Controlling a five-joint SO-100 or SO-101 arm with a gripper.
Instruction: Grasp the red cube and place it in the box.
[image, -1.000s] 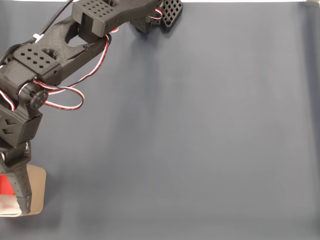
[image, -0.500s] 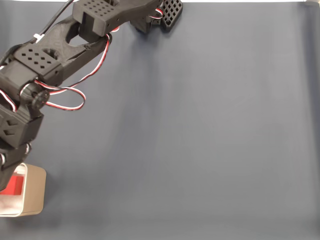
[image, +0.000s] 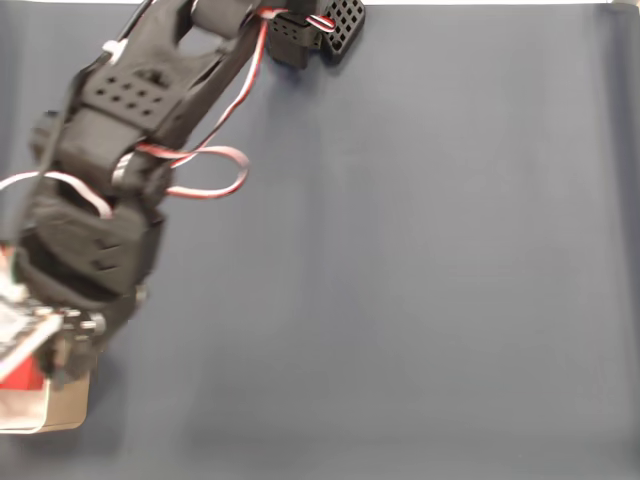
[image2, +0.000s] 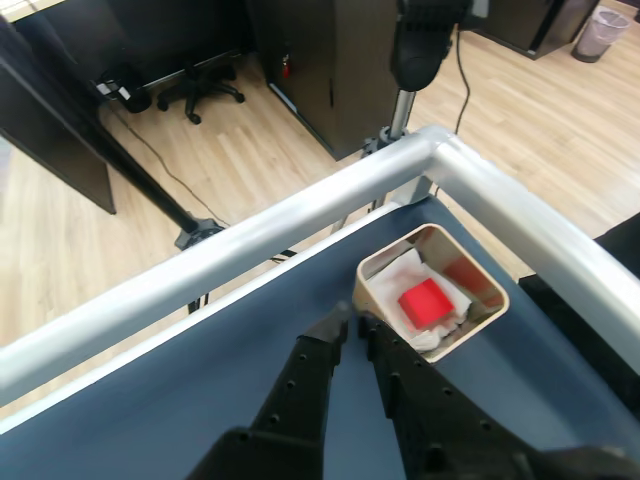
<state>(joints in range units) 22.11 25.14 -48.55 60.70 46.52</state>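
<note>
Red cube (image2: 424, 301) lies inside the box (image2: 484, 314), right of centre in the other view, resting on crumpled white paper (image2: 405, 271) that lines the bottom. In the fixed view a sliver of the cube (image: 27, 375) shows at the lower left edge, inside the box (image: 66, 408), which the arm partly covers.

Nearest in the other view, at the bottom of the frame, the hand (image2: 353, 318) reaches up toward the box. Its two black fingers (image2: 312, 372) lie almost side by side with a thin gap between them, tips close together and holding nothing. The tips sit just beside the box's near left corner, short of the cube and apart from it. In the fixed view the arm (image: 110, 200) runs from the top centre down to the lower left, blurred, with red, white and black wires (image: 200, 170) looping off it.

The box is tan outside with rounded corners and a pale inside. The cube is matte and plain. The desk (image2: 150, 420) has a dark blue-grey cover, smooth and bare. Beyond the box a rounded silver rail (image2: 300, 215) bends around the desk's corner, and farther back lies a wooden floor (image2: 90, 230).
</note>
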